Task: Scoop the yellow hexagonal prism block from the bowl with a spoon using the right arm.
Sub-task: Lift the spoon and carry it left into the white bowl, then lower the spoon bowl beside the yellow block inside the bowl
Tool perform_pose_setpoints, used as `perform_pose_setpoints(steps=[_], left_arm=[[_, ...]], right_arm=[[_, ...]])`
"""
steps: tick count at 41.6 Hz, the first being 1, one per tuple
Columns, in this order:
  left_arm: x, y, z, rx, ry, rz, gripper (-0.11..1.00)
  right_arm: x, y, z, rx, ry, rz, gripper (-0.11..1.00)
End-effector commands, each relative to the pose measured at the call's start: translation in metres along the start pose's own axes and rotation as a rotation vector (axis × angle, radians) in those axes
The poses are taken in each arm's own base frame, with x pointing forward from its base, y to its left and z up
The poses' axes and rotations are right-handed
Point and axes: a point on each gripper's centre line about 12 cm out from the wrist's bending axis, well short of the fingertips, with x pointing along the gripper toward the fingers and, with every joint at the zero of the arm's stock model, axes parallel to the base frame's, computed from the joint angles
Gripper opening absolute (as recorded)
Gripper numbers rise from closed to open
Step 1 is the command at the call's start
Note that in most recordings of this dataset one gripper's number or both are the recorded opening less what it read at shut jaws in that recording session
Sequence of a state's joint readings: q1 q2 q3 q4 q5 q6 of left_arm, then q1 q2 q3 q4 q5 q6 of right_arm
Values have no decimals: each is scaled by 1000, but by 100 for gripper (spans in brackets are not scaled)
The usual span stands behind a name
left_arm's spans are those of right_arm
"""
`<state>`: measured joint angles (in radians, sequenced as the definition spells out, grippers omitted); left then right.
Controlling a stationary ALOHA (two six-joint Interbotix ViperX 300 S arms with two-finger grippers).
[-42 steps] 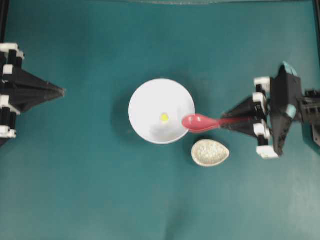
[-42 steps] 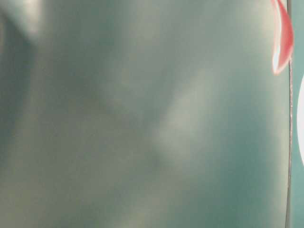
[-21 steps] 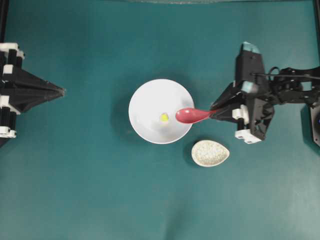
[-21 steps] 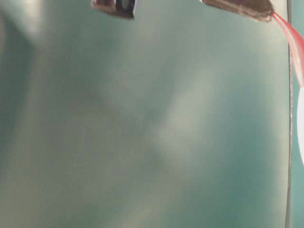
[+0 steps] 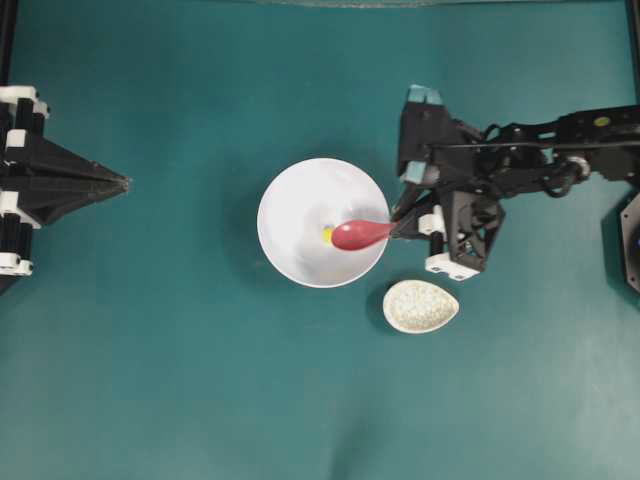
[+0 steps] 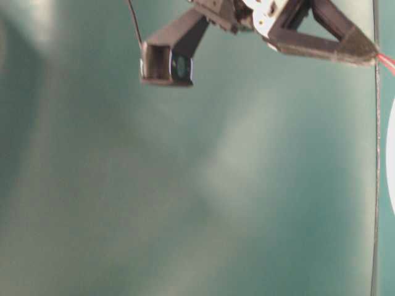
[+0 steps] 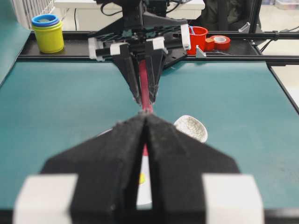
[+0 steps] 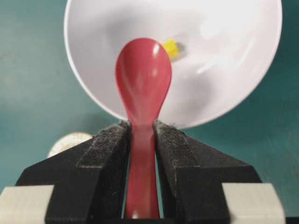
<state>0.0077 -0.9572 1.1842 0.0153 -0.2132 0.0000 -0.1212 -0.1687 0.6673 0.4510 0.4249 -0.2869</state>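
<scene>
Right gripper (image 5: 398, 228) reaches in from the right side of the overhead view, jaws clamped on the handle of the spoon (image 5: 358, 234). In the right wrist view the two black padded fingers (image 8: 105, 161) press against the pink-red handle on both sides, and the oval scoop extends past them over the bowl (image 8: 233, 70).

Spoon scoop sits inside the bowl's rim in the overhead view, over the right half of the bowl (image 5: 300, 200), handle crossing the rim toward the gripper. Whether the scoop touches the bowl floor — cannot tell.

Yellow hexagonal prism block (image 5: 326, 235) lies near the middle of the bowl, just at the left tip of the scoop; the overhead view shows only a sliver of yellow beside the red. From the right wrist view the block (image 8: 171, 48) shows just beyond the scoop's far right edge, resting on the white bowl surface, not in the scoop.

Speckled oval spoon rest (image 5: 420, 306) lies on the teal worktop (image 5: 200, 380) near the bowl, to its lower right in the overhead view, apart from the rim.

Left gripper (image 5: 122, 182) is at the far left edge of the overhead view, well apart from the bowl, pointing toward it. In the left wrist view its jaws are together, holding nothing — fingers (image 7: 117, 154) meet at the tips.
</scene>
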Motion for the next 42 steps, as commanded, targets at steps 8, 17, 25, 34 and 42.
perform_pose_setpoints(steps=[8, 17, 25, 34, 42], left_arm=[[2, 0, 5, 5, -14, 1, 0], [2, 0, 5, 5, -15, 0, 0], [2, 0, 5, 5, -15, 1, 0], [2, 0, 5, 6, -15, 1, 0], [1, 0, 6, 3, -17, 1, 0]], right_arm=[[1, -1, 21, 0, 30, 8, 23], [4, -6, 22, 15, 95, -29, 23], [8, -11, 22, 33, 156, -75, 23], [12, -13, 28, 41, 177, -91, 23], [18, -12, 32, 36, 181, -90, 23]])
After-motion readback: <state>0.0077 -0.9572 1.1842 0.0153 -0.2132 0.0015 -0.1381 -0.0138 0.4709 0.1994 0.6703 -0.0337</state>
